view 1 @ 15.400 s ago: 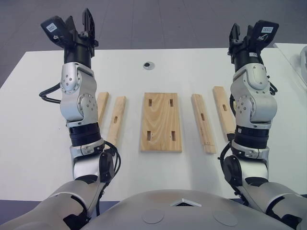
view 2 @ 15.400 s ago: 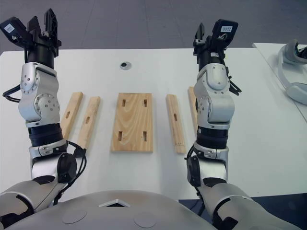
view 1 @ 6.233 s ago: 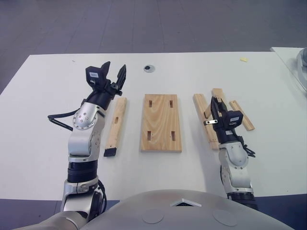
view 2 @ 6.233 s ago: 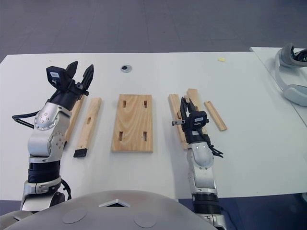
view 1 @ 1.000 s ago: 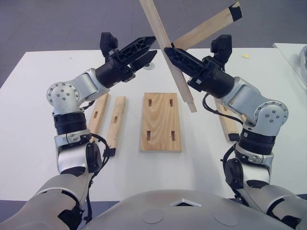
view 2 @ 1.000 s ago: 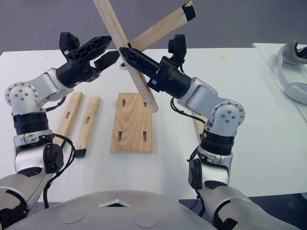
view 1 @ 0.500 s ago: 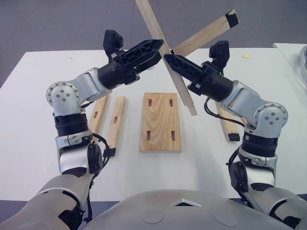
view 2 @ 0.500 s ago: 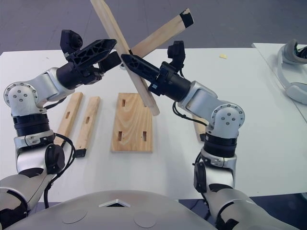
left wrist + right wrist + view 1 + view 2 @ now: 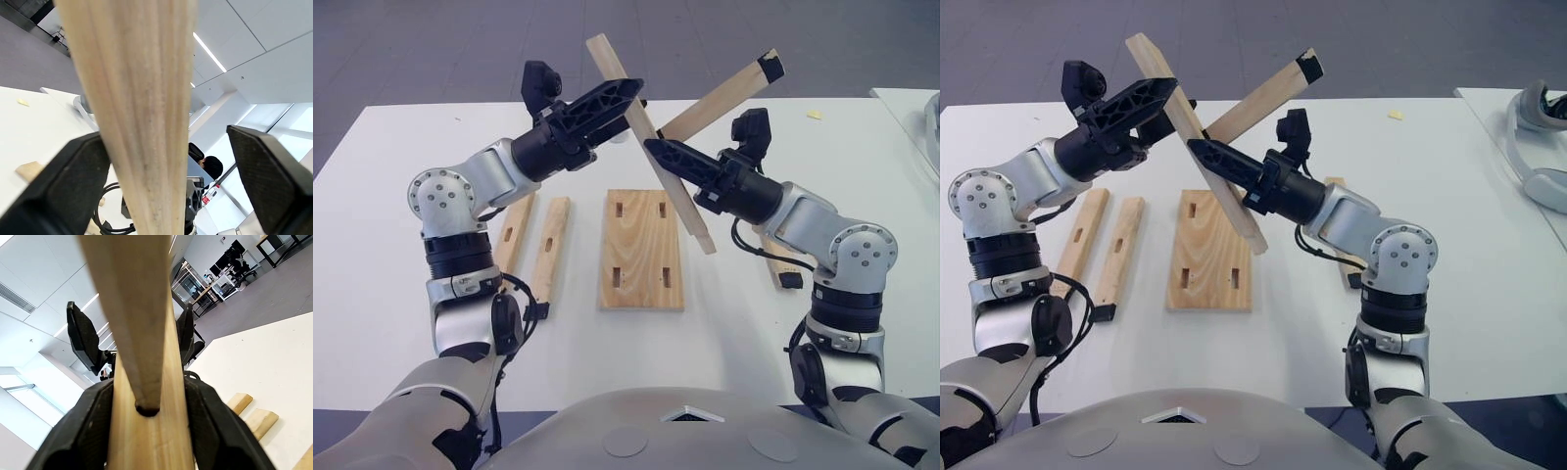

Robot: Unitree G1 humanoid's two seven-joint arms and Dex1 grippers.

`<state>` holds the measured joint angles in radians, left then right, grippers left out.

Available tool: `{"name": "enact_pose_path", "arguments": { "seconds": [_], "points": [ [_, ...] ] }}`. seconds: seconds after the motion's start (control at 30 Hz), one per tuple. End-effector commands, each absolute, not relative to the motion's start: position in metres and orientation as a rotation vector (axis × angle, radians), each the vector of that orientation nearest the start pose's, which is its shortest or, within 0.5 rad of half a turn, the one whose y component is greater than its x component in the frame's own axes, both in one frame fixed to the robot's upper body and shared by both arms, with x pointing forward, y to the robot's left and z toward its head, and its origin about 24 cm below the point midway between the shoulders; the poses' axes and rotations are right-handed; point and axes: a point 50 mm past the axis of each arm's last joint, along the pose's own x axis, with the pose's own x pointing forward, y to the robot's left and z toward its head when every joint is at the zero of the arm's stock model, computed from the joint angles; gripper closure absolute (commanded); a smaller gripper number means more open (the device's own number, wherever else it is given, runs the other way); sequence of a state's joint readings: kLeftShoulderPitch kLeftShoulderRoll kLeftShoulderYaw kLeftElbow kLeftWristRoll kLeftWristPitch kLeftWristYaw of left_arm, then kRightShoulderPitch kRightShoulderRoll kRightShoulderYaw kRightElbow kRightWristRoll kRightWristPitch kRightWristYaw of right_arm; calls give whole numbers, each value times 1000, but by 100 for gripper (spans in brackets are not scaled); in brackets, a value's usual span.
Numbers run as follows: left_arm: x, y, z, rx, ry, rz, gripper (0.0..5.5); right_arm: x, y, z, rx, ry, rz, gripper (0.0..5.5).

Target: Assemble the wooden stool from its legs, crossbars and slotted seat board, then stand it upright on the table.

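My right gripper is shut on a long wooden leg, held slanted in the air above the slotted seat board. A black-tipped crossbar sticks through the leg's slot and points up to the right; its end sits in the slot. My left gripper is open, with its fingers on either side of the leg's upper part. Two more slotted legs lie left of the board. Another black-tipped piece lies under my right arm.
The white table has free room along its left side and front. A small yellow scrap lies at the back right. A white headset rests on the neighbouring table to the right.
The leg with its crossbar has come down and tilted a little towards me. My left gripper has slid its open fingers around the leg's upper part.
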<state>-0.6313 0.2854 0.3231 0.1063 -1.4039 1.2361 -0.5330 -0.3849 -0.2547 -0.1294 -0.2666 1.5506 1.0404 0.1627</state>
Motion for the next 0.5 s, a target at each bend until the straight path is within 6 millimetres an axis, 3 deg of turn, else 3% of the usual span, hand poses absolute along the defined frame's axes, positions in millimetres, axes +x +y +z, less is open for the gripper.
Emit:
{"name": "enact_pose_path", "arguments": {
  "seconds": [0.03,0.37,0.5],
  "points": [
    [290,136,189,-1005,254,-1327,192,248,-105,178,900,261,1186,341],
    [288,136,189,-1029,251,-1332,340,247,-107,178,932,257,1176,341],
    [289,136,188,-1029,254,-1320,341,247,-108,177,936,261,1168,341]
  ]
}}
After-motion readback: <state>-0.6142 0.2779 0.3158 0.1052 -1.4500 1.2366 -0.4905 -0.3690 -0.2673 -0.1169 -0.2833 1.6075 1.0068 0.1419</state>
